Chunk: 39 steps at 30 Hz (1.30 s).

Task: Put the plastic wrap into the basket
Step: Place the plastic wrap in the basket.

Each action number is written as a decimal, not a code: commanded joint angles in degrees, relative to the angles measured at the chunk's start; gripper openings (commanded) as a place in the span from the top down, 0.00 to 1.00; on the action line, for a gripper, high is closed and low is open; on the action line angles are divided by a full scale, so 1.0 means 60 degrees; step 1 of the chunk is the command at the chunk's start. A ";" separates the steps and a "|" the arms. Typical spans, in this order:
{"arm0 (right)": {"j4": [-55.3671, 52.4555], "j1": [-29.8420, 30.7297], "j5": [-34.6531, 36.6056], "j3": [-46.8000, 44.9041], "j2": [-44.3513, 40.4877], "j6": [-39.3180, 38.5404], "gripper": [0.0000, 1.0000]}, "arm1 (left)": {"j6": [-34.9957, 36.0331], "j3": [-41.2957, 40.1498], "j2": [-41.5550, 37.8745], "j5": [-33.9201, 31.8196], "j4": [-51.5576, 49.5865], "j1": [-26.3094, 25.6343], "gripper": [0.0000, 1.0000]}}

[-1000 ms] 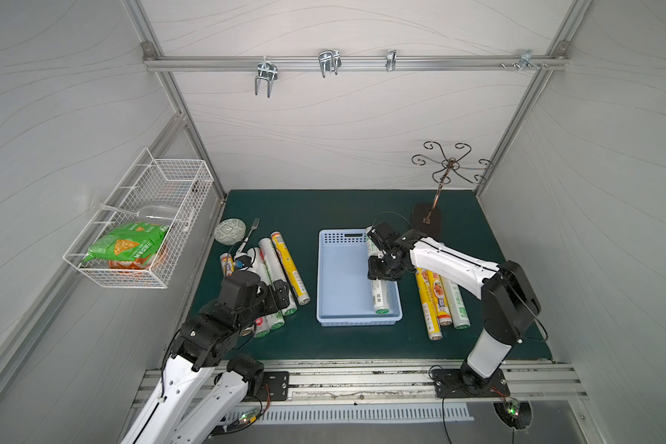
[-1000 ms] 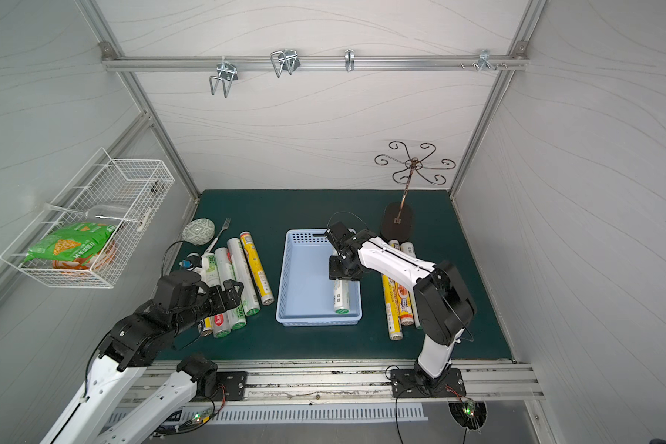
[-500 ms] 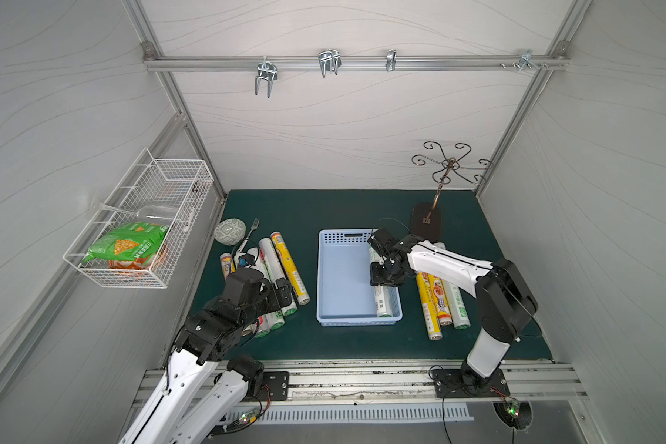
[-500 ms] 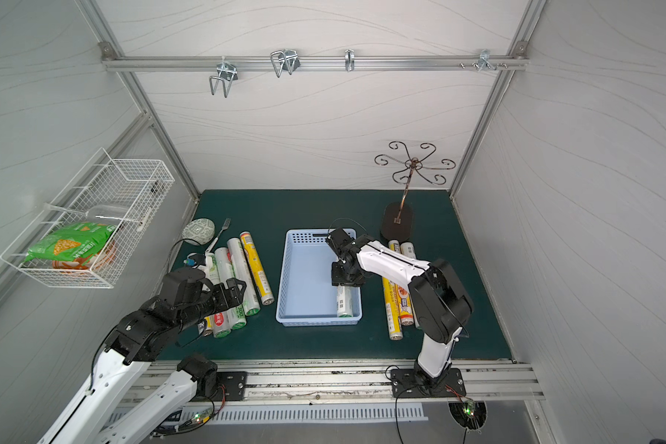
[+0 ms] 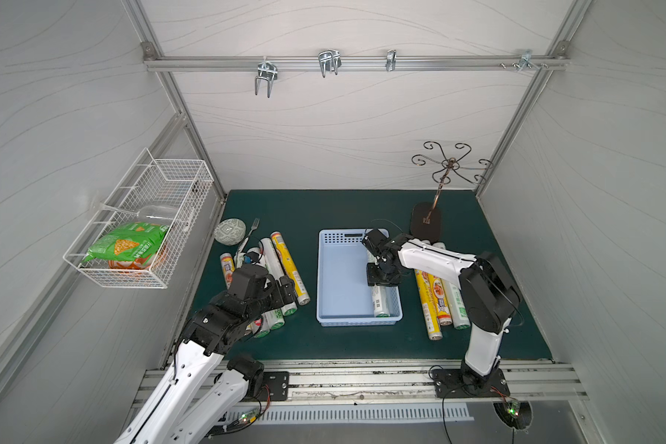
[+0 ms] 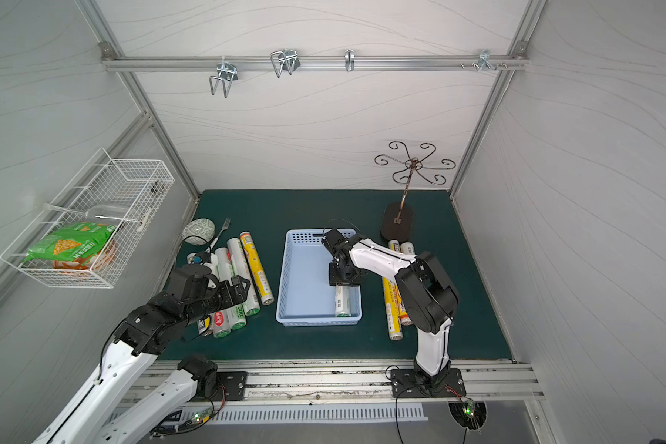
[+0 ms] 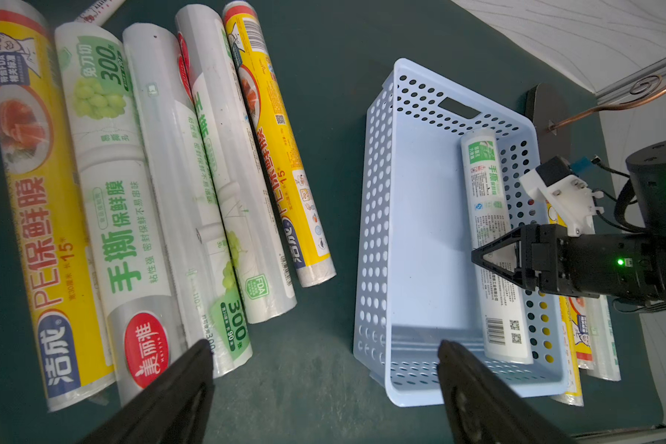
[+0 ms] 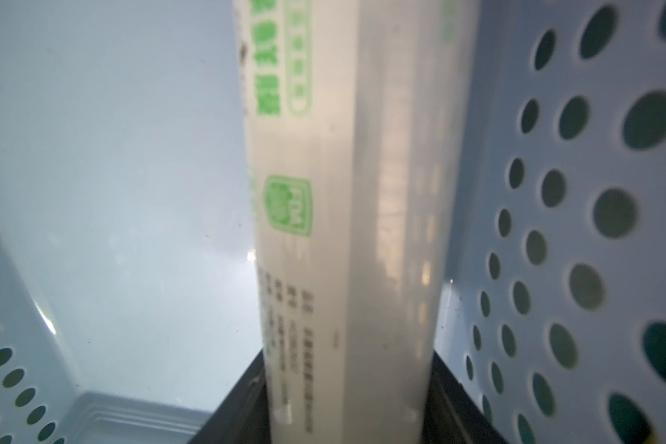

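white-green roll is clenched in the r. hand, laid on the floor of the basket against its right wall. l. hand is held open & empty over the bench left of the basket, by a row of rolls. more rolls are laid right of the basket.

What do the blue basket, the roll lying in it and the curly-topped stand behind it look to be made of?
Blue basket: moulded plastic, slightly glossy; uniform colour, round punched holes, rounded rim.
Roll: printed plastic-film wrapper, glossy; soft highlights along it. What is inside cannot be told.
Stand: probably metal; thin coppery stem and curls, dark oval base of unclear material.
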 commanded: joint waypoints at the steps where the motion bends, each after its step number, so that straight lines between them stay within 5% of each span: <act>1: -0.0223 0.0035 0.0235 0.0332 -0.0016 0.0026 0.48 | -0.0106 -0.0063 0.0058 0.0136 0.0551 0.0054 0.07; 6: -0.0278 0.0046 0.0319 0.0332 -0.0171 0.0016 0.36 | 0.0017 0.0047 0.0159 -0.0157 0.0394 0.0054 0.07; 25: -0.1170 0.0080 0.0159 0.0632 -0.2228 -0.0992 0.33 | 0.0476 0.0720 0.0870 -0.0450 0.0284 0.0054 0.05; 39: -0.1520 -0.0074 0.0296 0.0198 -0.4008 -0.1603 0.25 | 0.0241 0.1334 0.3239 -0.0141 0.0843 0.0105 0.04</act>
